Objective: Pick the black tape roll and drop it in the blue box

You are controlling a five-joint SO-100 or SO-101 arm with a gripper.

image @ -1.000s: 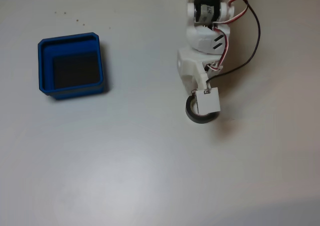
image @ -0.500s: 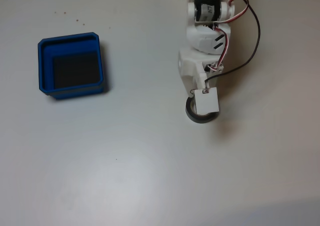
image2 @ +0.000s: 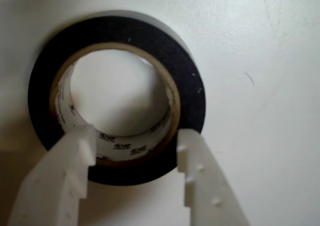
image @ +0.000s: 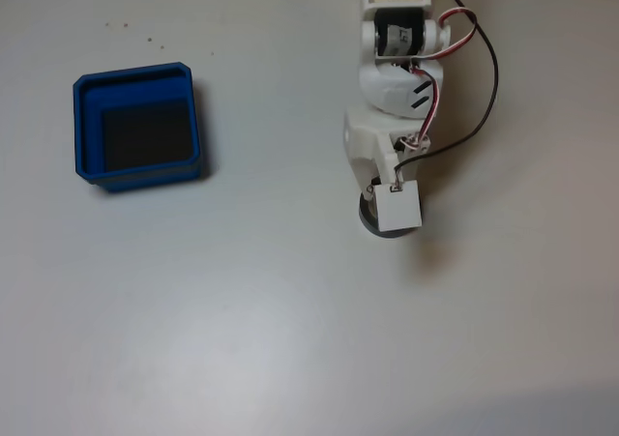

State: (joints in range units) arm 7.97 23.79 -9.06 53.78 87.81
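I see my pincer (image2: 135,146) spread, its white fingers (image2: 75,156) over the near side of the tape roll (image2: 42,85) lying flat on the table (image: 290,310); the blue box (image: 136,76) sits well apart.

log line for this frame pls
phase: pre-grasp | pincer: open, low over black tape roll lying flat on table | blue box: empty, apart

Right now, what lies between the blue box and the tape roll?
Bare white table, in the fixed view; the blue box sits left, the black tape roll right.

Tape roll (image: 368,219) under the claw (image2: 135,148), far right of box (image: 136,173).
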